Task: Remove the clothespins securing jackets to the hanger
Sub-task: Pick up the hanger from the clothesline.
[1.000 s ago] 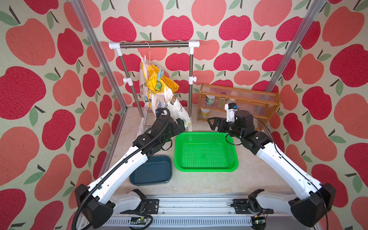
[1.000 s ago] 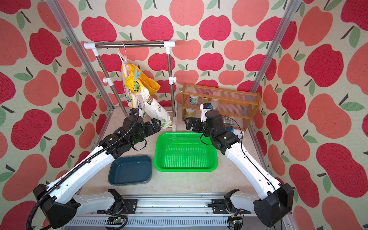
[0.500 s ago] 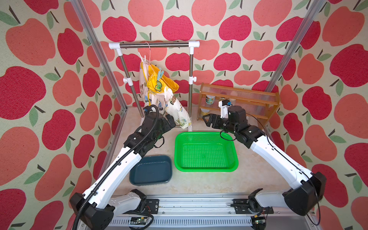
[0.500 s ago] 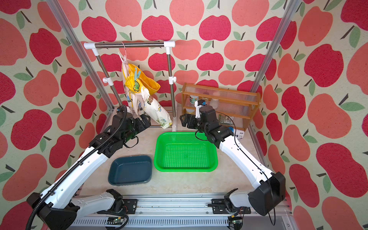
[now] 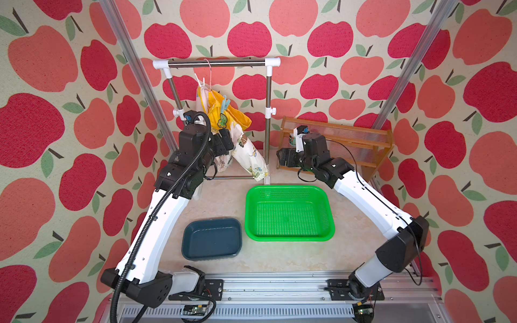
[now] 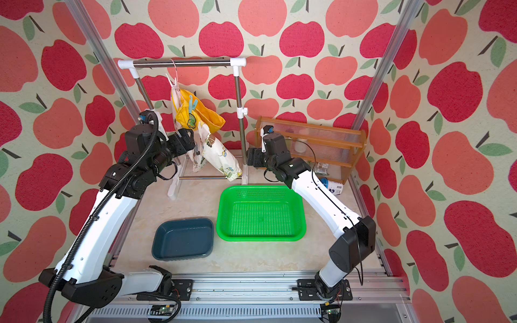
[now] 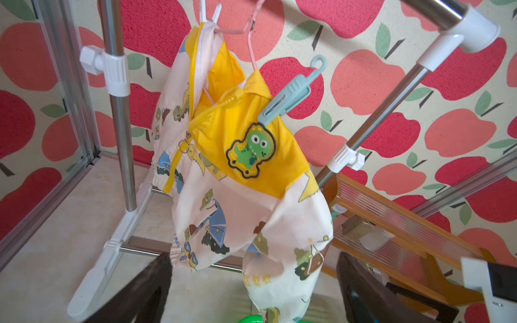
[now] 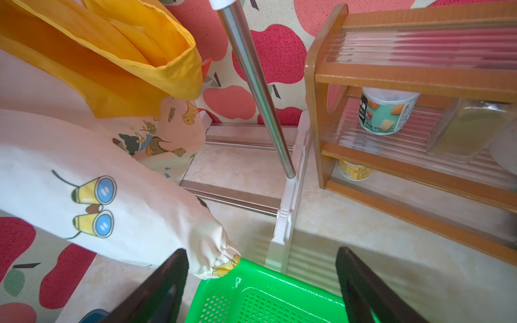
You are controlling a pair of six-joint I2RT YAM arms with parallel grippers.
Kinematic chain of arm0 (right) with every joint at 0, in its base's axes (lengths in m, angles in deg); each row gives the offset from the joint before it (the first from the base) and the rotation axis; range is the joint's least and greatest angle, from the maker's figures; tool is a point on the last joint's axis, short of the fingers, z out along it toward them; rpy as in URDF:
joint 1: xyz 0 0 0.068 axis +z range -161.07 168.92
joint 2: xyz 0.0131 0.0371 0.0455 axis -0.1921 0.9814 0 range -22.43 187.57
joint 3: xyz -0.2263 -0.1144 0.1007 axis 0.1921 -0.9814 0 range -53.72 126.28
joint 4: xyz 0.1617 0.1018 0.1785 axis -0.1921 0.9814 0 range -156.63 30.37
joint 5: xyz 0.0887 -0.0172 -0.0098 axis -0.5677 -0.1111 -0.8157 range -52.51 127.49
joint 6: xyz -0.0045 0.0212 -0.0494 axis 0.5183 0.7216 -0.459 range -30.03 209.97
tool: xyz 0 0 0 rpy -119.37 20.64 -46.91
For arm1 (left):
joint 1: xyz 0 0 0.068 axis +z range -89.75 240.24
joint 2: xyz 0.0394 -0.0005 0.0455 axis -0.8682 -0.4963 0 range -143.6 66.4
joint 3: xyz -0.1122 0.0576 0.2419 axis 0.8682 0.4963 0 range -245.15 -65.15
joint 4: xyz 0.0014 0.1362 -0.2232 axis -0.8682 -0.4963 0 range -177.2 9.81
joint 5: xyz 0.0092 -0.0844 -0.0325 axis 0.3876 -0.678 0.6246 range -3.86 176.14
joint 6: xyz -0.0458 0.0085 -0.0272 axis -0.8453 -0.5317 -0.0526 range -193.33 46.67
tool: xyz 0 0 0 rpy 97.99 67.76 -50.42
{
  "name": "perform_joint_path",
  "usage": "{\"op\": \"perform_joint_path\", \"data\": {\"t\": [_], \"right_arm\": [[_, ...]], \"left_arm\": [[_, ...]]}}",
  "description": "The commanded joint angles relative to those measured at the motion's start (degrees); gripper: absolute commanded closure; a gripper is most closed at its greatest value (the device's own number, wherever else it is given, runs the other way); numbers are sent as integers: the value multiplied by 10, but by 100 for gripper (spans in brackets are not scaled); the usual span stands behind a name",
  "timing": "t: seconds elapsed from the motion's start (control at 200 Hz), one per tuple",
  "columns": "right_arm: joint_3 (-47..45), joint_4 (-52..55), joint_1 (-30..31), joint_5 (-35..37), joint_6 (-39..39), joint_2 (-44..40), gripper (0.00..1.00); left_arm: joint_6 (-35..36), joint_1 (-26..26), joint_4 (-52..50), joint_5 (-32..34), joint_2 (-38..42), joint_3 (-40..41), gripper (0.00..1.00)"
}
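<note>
You have a steel rack (image 5: 223, 63) at the back and a wooden shelf (image 5: 349, 134) with tubs just beside it. In front of them a green basket (image 5: 291, 238) and a dark blue tray (image 5: 212, 256) lie side by side. The rack's right post (image 8: 258, 92) stands between your right gripper (image 8: 260, 251) and the jacket (image 7: 237, 218) — that is what is in the way on that side. One sleeve hangs down slanted, its cuff by the basket's back corner.

A second ago your left gripper (image 7: 253, 260) was low, near the basket's back corner. Now it is up beside the jacket's lower part. Your right gripper has gone from over the basket's back rim to a spot near the post and the shelf. The jacket has not moved.

Both grippers have their fingers spread wide, and they pinch nothing.

The jacket hangs on the pink wire hanger (image 7: 253, 53) from the rack's top bar, toward its left end. It is cream with little dinosaurs, a yellow hood and a green frog patch (image 7: 251, 151). A pale-blue clothespin (image 7: 291, 95) bites the yellow cloth just above the patch — tilted, ring end up. A paler clothespin (image 7: 216, 12) sits at the other shoulder, mostly cut off by the picture's edge.
</note>
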Motion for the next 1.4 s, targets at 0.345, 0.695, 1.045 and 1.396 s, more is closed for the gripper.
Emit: {"op": "perform_joint_path", "data": {"t": [0.345, 0.695, 1.045, 1.396], "right_arm": [[104, -128, -3, -100, -70, 64, 16], [342, -176, 12, -268, -97, 243, 29], [380, -211, 50, -285, -128, 253, 26], [475, -132, 65, -222, -181, 325, 28]], "left_arm": [[53, 92, 23, -100, -88, -71, 11], [23, 181, -14, -90, -37, 4, 11], [-3, 198, -19, -72, 4, 73, 11], [-22, 195, -17, -93, 29, 105, 12]]}}
